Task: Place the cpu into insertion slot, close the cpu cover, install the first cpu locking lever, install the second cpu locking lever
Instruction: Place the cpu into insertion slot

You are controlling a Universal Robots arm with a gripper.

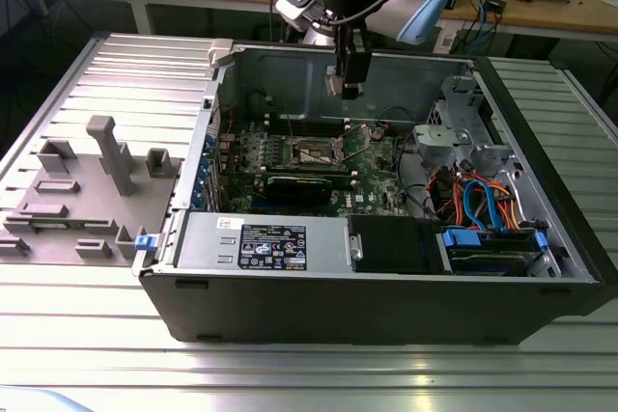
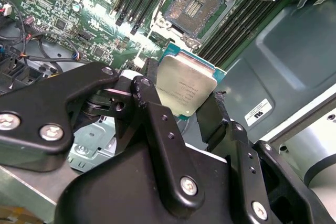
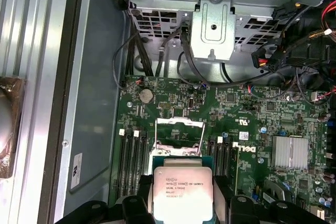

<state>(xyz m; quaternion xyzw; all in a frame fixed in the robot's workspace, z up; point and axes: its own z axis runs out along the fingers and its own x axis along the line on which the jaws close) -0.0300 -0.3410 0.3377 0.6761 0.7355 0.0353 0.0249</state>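
Two black jaws pinch the square, silver-grey cpu.

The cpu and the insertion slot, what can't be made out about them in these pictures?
- Underside of the cpu: it faces away from the camera in both wrist views.
- Two side edges of the cpu: covered by the fingers in the second wrist view.
- insertion slot: partly hidden behind the cpu in the first wrist view.
- Slot contacts: too small to tell in the exterior view.

Ribbed metal table under open computer case and grey fixture plate.
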